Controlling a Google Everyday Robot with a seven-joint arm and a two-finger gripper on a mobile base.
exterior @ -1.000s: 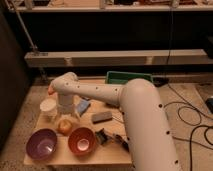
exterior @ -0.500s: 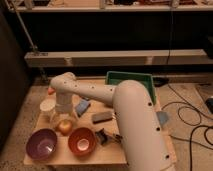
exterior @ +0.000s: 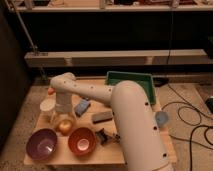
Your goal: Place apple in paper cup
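Two bowls take up the near left edge of the bench: a purple bowl at the corner and an orange bowl just to its right, their rims nearly touching. Just behind them, over the gap between the two, the apple lies on the bench top, close to the left side. The gripper hangs at a slant right at the apple. It is open and not gripping the fruit. I cannot tell whether it is closing. The paper cup stands upright just behind and to the left of the apple, near the left edge and right beside the gripper.

Room to move is tight. The white arm sweeps from the near right corner across to the back left and hides much of the bench top. Bare wood shows along the left edge behind the cup and in the strip in front of the orange bowl.

My count gives two bowls, two cups, one apple and one tray. The green tray sits at the back right. A light blue cup peeks out at the right edge, partly behind the arm. Between arm and bowls lie one blue packet, one grey block and one dark object. An orange thing shows at the back left, mostly hidden by the arm.
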